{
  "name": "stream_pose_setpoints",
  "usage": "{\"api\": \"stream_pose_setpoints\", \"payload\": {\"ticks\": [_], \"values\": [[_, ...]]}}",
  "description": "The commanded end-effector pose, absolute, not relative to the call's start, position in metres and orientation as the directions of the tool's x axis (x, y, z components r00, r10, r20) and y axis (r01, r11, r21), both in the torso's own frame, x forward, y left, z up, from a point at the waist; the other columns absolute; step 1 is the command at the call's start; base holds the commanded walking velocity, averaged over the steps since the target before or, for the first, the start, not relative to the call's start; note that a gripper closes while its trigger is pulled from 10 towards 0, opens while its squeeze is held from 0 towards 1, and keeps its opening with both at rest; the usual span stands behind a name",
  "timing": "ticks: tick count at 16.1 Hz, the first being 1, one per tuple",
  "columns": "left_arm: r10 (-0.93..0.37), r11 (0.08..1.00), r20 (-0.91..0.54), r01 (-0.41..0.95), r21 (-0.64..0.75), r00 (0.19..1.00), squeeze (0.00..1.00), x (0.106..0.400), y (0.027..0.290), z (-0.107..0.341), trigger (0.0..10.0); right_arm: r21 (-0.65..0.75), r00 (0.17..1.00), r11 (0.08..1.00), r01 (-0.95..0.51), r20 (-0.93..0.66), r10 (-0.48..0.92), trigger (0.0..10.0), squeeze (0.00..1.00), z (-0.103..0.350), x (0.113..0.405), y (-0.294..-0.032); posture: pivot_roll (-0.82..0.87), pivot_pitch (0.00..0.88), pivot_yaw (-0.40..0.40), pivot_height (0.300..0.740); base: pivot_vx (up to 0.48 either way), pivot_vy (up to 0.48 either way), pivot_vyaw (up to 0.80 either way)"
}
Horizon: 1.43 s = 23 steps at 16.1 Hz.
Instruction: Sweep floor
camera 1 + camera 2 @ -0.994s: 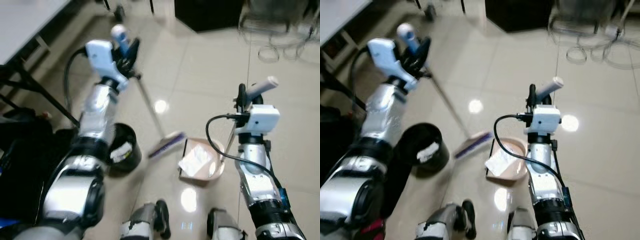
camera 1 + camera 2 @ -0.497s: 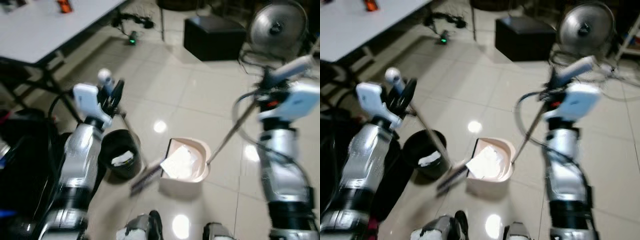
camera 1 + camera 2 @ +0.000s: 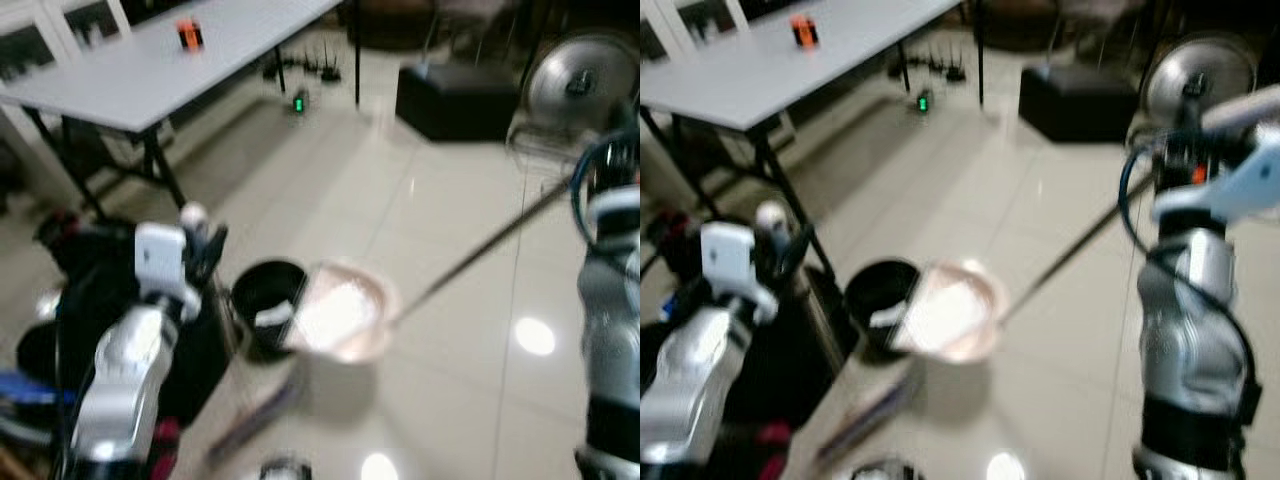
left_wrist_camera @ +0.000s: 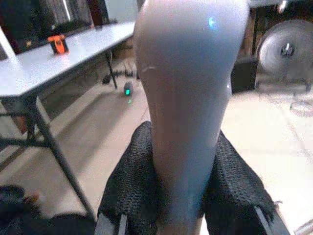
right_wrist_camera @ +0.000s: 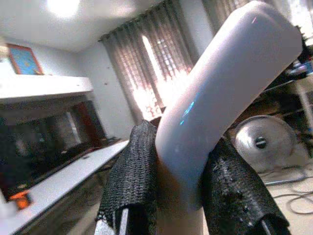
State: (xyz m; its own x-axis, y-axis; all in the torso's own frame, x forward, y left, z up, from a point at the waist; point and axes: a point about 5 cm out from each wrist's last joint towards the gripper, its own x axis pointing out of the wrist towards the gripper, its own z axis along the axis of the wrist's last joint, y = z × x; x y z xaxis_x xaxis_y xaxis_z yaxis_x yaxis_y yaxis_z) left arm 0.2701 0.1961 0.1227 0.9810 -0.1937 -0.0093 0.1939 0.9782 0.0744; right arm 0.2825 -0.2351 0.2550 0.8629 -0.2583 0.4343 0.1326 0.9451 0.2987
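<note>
Right gripper (image 5: 181, 196) clamps dustpan (image 3: 340, 318) handle, left gripper (image 4: 183, 196) clamps broom (image 4: 188, 88) handle; light, stiff, long, tippy.

Open tile floor (image 3: 450, 240) is stretching between the arms, plenty of room there. The black bin (image 3: 265, 300) and tilted dustpan (image 3: 340, 318) are crowding the middle, dark bags (image 3: 90, 300) are blocking the left, and the tabletop (image 3: 170, 60), black box (image 3: 455, 100) and fan (image 3: 580, 85) are sitting farther back.
</note>
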Motion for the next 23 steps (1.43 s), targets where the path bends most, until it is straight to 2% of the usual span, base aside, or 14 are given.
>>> {"api": "stream_pose_setpoints", "payload": {"ticks": [1, 4, 9, 15, 23], "values": [[-0.216, 0.973, 0.034, 0.212, 0.089, 0.976, 0.0, 0.27, 0.187, 0.135, 10.0, 0.304, 0.845, 0.946, 0.115, 0.471, -0.254, 10.0, 0.0, 0.271, 0.279, -0.238, -0.06, 0.027, 0.107, 0.74, 0.0, 0.0, 0.0], [-0.213, 0.972, -0.005, 0.212, 0.1, 0.977, 0.0, 0.266, 0.182, 0.13, 10.0, 0.263, 0.885, 0.962, 0.072, 0.427, -0.183, 10.0, 0.0, 0.283, 0.286, -0.23, -0.06, 0.026, 0.093, 0.74, 0.0, 0.0, 0.0], [-0.184, 0.978, 0.006, 0.182, 0.098, 0.983, 0.0, 0.26, 0.184, 0.13, 10.0, 0.247, 0.901, 0.969, 0.011, 0.418, -0.116, 10.0, 0.0, 0.299, 0.294, -0.218, -0.06, 0.021, 0.051, 0.74, 0.049, 0.0, 0.0], [-0.154, 0.982, 0.008, 0.152, 0.109, 0.988, 0.0, 0.255, 0.183, 0.128, 10.0, 0.223, 0.906, 0.974, -0.045, 0.419, -0.054, 10.0, 0.0, 0.31, 0.303, -0.207, -0.05, 0.02, 0.013, 0.74, 0.305, 0.0, 0.52], [-0.158, 0.98, 0.005, 0.157, 0.123, 0.987, 0.0, 0.253, 0.184, 0.13, 10.0, 0.251, 0.906, 0.967, -0.047, 0.418, -0.064, 10.0, 0.0, 0.309, 0.307, -0.206, -0.04, 0.025, 0.026, 0.74, 0.341, 0.0, 0.76]]}}
